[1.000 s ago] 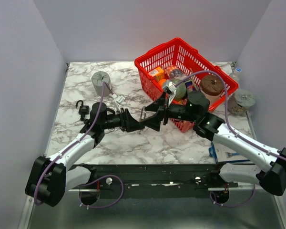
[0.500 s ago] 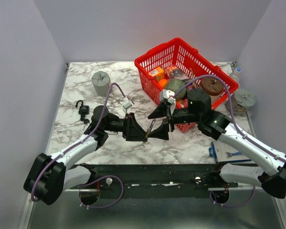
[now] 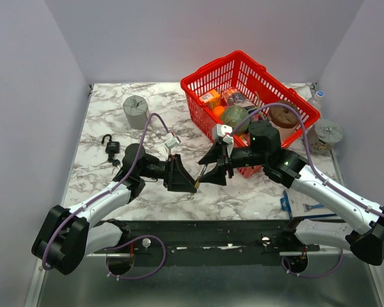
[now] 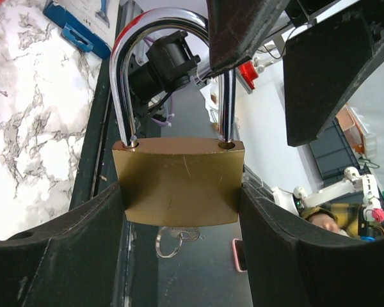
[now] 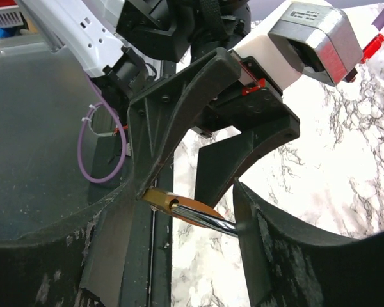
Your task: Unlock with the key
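Clamps brass padlock [image 4: 179, 182] in left gripper [image 4: 179, 198]; straddles shackle [image 5: 205, 219] with right gripper [image 5: 191, 189] apart. Cannot make out key, only key ring [image 4: 168, 243] at 6 o'clock below. Could wrench padlock loose closing off-centre.

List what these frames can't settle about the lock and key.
- Key: left wrist view shows only a ring under the brass padlock; its body hides the keyhole.
- Right end effector: right wrist view, unclear whether it actually grips the shackle.
- Black padlock: top view, too small to see any key.
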Controlling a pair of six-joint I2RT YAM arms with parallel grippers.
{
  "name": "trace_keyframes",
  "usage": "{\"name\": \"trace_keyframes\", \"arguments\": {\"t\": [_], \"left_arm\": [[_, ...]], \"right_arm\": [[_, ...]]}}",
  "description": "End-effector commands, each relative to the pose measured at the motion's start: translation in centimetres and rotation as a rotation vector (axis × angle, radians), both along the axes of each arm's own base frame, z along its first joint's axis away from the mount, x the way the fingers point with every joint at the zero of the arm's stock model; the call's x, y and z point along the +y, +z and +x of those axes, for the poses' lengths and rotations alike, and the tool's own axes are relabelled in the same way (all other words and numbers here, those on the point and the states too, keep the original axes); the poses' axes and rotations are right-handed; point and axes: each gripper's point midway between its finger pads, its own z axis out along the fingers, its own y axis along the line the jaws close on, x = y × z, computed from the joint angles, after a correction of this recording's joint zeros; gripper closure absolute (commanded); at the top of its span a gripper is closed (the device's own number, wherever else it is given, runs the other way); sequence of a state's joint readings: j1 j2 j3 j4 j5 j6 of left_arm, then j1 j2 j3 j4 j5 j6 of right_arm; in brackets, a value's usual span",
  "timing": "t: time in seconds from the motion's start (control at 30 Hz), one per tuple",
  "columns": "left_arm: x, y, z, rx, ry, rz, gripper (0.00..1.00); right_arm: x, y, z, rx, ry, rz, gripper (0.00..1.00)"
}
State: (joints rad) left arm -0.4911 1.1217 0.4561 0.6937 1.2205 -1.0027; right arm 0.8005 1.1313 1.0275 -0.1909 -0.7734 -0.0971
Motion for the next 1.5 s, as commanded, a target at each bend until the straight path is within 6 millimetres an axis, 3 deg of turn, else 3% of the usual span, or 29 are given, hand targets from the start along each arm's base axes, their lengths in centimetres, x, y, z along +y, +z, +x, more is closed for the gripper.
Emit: {"name": "trace_keyframes", "arguments": {"t": [0.0,0.57,0.77,1.0,1.33,1.47], "left_arm": [[0.1,2.9,-0.4,-0.179,-0.021,-0.092,1.0],[-0.1,2.8,-0.2,-0.177,-0.013,-0.096,1.0],[-0.1,2.8,0.0,-0.18,-0.003,-0.091,1.0],[-0.1,2.9,0.0,-0.187,0.002,-0.094,1.0],[0.1,3.3,-0.4,-0.196,-0.006,-0.111,1.0],[0.0,3.3,-0.3,-0.191,-0.004,-0.112,1.0]], "right_arm": [[-0.3,-3.1,0.4,0.063,-0.039,-0.084,0.33],[1.4,-4.1,2.3,0.191,-0.125,-0.062,0.33],[1.5,-5.9,4.7,0.234,-0.273,-0.103,0.34],[1.1,-5.8,7.4,0.218,-0.429,-0.068,0.34],[-0.2,-7.4,8.3,0.167,-0.528,-0.025,0.2],[0.4,-6.5,8.4,0.17,-0.51,0.031,0.14]]}}
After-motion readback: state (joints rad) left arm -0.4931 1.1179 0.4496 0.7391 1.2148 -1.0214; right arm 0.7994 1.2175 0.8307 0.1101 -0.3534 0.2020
